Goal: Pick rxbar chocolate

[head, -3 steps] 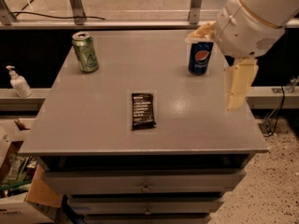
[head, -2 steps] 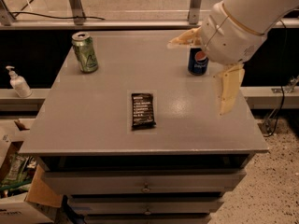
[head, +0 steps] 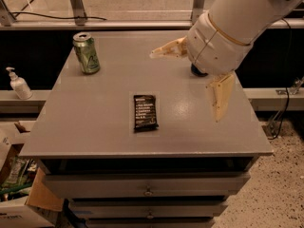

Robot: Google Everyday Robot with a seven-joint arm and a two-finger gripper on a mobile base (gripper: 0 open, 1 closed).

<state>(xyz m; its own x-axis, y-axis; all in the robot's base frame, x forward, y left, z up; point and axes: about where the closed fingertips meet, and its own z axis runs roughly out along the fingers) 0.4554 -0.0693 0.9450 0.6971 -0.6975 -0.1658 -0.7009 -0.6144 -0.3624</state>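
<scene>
My gripper [head: 185, 87] hangs at two o'clock of the rxbar chocolate [head: 145, 112], jaws spread, empty; green can [head: 86, 53] stands at eleven o'clock.

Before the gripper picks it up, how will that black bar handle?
The rxbar chocolate lies flat, so it likely won't roll. Its glossy wrapper may be slippery. It looks thin and probably light. The open gripper hangs to its right.

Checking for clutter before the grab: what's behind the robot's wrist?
Only a dark sliver of a blue can shows under the wrist; the rest is covered. The tool hangs open above the table, right of the bar.
</scene>
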